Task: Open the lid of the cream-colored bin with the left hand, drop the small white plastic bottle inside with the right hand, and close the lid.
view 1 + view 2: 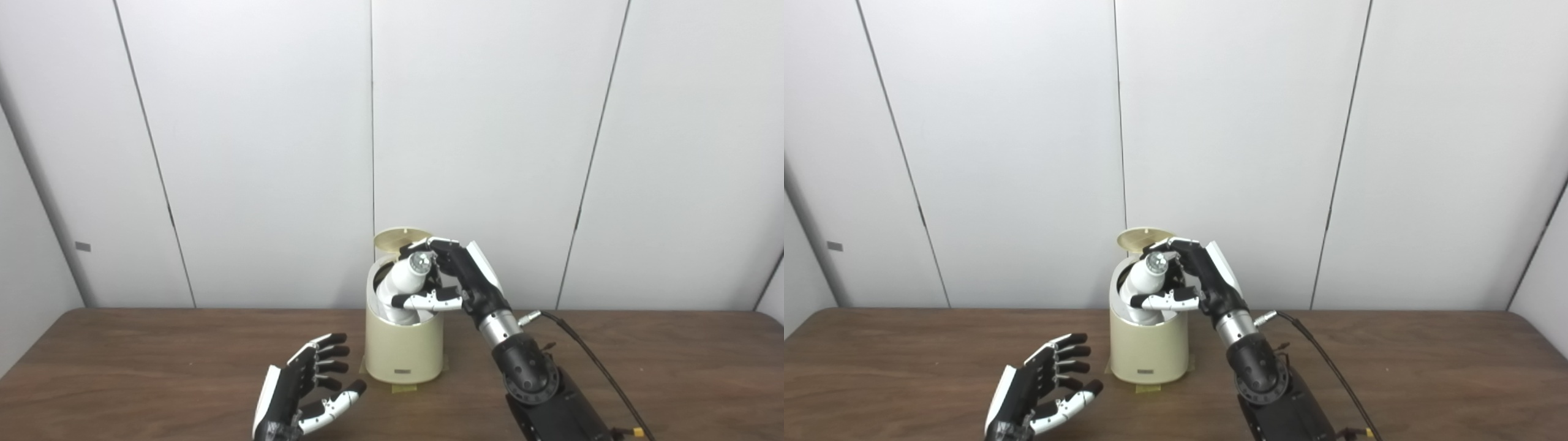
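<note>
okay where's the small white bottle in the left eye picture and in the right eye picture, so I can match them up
Left eye view: the white bottle sits just right of centre, tilted in the bin's mouth, held by the right hand.
Right eye view: the same bottle sits just left of centre, in the same grip.
Shared landmark: the cream-colored bin with its raised lid, standing on the table beside the open left hand.

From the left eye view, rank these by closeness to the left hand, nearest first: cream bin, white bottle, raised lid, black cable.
1. Cream bin: just right of the open left hand, standing on the table.
2. White bottle: above, held in the bin's mouth by the right hand.
3. Raised lid: behind the bottle, standing open.
4. Black cable: far right, beyond the right arm.
</note>
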Controlling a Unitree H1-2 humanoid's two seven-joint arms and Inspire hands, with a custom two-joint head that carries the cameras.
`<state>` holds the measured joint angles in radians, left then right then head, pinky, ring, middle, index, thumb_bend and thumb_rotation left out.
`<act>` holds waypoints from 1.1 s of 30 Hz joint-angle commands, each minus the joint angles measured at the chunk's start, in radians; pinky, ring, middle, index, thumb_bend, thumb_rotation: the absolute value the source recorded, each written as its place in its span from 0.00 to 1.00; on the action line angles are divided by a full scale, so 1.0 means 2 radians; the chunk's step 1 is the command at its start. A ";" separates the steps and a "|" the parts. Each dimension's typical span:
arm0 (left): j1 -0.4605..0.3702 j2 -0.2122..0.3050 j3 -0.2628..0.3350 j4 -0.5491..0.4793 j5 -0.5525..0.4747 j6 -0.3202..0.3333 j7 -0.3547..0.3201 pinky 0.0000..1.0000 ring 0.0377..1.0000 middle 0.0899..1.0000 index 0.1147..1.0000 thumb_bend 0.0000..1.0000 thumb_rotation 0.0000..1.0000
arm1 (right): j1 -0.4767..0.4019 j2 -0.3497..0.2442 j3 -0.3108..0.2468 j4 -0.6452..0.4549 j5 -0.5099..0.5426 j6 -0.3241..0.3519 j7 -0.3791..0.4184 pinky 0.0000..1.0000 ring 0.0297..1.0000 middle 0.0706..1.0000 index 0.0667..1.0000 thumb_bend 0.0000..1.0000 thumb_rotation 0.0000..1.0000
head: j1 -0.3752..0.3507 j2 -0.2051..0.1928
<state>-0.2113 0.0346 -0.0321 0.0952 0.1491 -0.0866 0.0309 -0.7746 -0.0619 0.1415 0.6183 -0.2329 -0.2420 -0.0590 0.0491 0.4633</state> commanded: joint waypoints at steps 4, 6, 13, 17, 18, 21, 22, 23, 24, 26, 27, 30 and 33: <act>-0.015 0.001 -0.001 -0.013 -0.001 -0.006 0.000 0.58 0.67 0.72 0.77 0.62 0.06 | -0.008 -0.006 -0.002 -0.009 -0.002 0.014 0.005 0.57 0.58 0.72 0.72 0.83 0.00 | 0.000 0.001; -0.015 0.001 0.000 -0.013 -0.003 -0.007 -0.001 0.58 0.67 0.72 0.77 0.62 0.05 | -0.008 -0.006 -0.002 -0.008 -0.003 0.014 0.005 0.56 0.59 0.71 0.72 0.84 0.00 | 0.000 0.002; -0.015 0.001 0.000 -0.017 -0.002 -0.002 -0.001 0.58 0.67 0.72 0.77 0.62 0.05 | -0.008 -0.006 -0.003 -0.010 -0.001 0.015 0.008 0.54 0.57 0.71 0.71 0.83 0.00 | 0.000 0.003; -0.015 0.001 0.000 -0.016 -0.001 -0.003 0.000 0.58 0.67 0.72 0.76 0.62 0.06 | -0.008 -0.007 -0.004 -0.010 -0.001 0.013 0.008 0.56 0.56 0.71 0.71 0.83 0.00 | 0.000 0.003; -0.015 0.000 0.000 -0.016 -0.002 -0.003 0.000 0.58 0.67 0.72 0.76 0.62 0.06 | -0.006 -0.007 -0.004 -0.013 -0.001 0.013 0.008 0.55 0.57 0.71 0.71 0.83 0.00 | 0.001 0.003; -0.014 0.000 0.000 -0.016 -0.003 -0.005 -0.001 0.58 0.67 0.72 0.77 0.62 0.06 | 0.000 -0.007 -0.008 -0.028 0.002 0.009 0.006 0.49 0.55 0.69 0.69 0.84 0.00 | 0.002 0.003; -0.014 0.001 0.000 -0.016 -0.002 -0.004 -0.001 0.58 0.67 0.72 0.76 0.62 0.06 | 0.003 -0.007 -0.010 -0.037 0.004 0.008 0.007 0.47 0.53 0.67 0.68 0.84 0.00 | 0.002 0.003; -0.014 0.000 0.000 -0.017 -0.001 -0.003 0.000 0.58 0.67 0.72 0.76 0.62 0.06 | 0.008 -0.008 -0.012 -0.049 0.008 0.006 0.007 0.46 0.52 0.67 0.67 0.84 0.00 | 0.002 0.002; -0.013 0.000 0.000 -0.018 -0.001 -0.002 0.000 0.58 0.67 0.72 0.76 0.62 0.07 | 0.014 -0.009 -0.016 -0.062 0.012 0.004 0.008 0.45 0.51 0.66 0.65 0.84 0.00 | 0.002 0.002; -0.013 0.001 0.000 -0.019 -0.001 -0.003 0.000 0.59 0.67 0.72 0.77 0.62 0.07 | 0.024 -0.011 -0.023 -0.083 0.021 -0.003 0.010 0.41 0.48 0.63 0.63 0.84 0.00 | 0.003 0.002; -0.014 0.001 0.001 -0.019 -0.002 -0.003 0.000 0.59 0.67 0.72 0.77 0.62 0.07 | 0.032 -0.012 -0.029 -0.097 0.028 -0.008 0.011 0.40 0.47 0.63 0.63 0.84 0.00 | 0.003 0.002; -0.014 0.002 0.001 -0.018 -0.002 -0.005 0.000 0.59 0.67 0.72 0.76 0.61 0.06 | 0.055 -0.019 -0.043 -0.129 0.041 -0.022 0.012 0.37 0.43 0.60 0.61 0.80 0.00 | 0.002 0.002; -0.014 0.002 0.002 -0.020 0.001 -0.005 0.002 0.58 0.67 0.71 0.76 0.62 0.06 | 0.086 -0.028 -0.062 -0.158 0.065 -0.024 0.016 0.35 0.41 0.60 0.62 0.78 0.00 | 0.002 0.002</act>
<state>-0.2104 0.0358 -0.0300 0.0921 0.1479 -0.0783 0.0278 -0.5888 -0.0980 0.0375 0.3423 -0.1335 -0.2463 -0.0284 0.0522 0.4663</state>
